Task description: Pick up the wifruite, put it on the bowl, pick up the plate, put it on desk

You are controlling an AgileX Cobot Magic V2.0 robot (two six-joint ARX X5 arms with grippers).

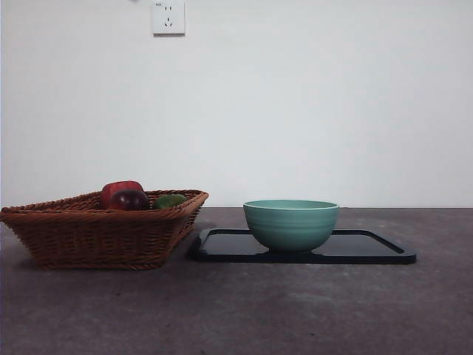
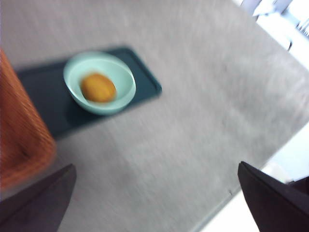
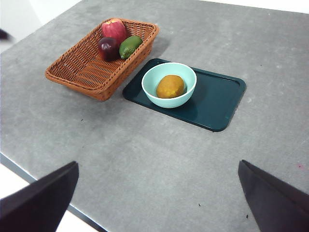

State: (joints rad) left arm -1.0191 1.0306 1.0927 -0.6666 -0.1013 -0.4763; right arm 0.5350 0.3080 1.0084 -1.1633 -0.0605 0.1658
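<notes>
The wifruite [image 3: 170, 86] lies inside the teal bowl [image 1: 291, 224], resting on the bowl's bottom; it is hidden behind the bowl wall in the front view and shows only from above. The bowl stands on the left part of a dark rectangular plate [image 1: 369, 248], which lies flat on the desk [image 1: 244, 310]. To the left of the plate, just beside its edge, stands a brown wicker basket [image 1: 96, 233] holding a red apple [image 3: 114, 30], a dark red-purple fruit [image 3: 108, 47] and a green fruit [image 3: 129, 46], all grouped at the basket's far end. The left gripper [image 2: 154, 198] is raised above the desk with its jaws spread wide and nothing between them; the bowl with the wifruite lies well apart from it, and its picture is blurred. The right gripper [image 3: 157, 198] is likewise raised above the near part of the desk, jaws spread wide and holding nothing; the bowl, wifruite and plate lie well apart from it, farther across the desk. Neither gripper appears in the front view. A white wall socket [image 1: 168, 17] sits on the far wall.
</notes>
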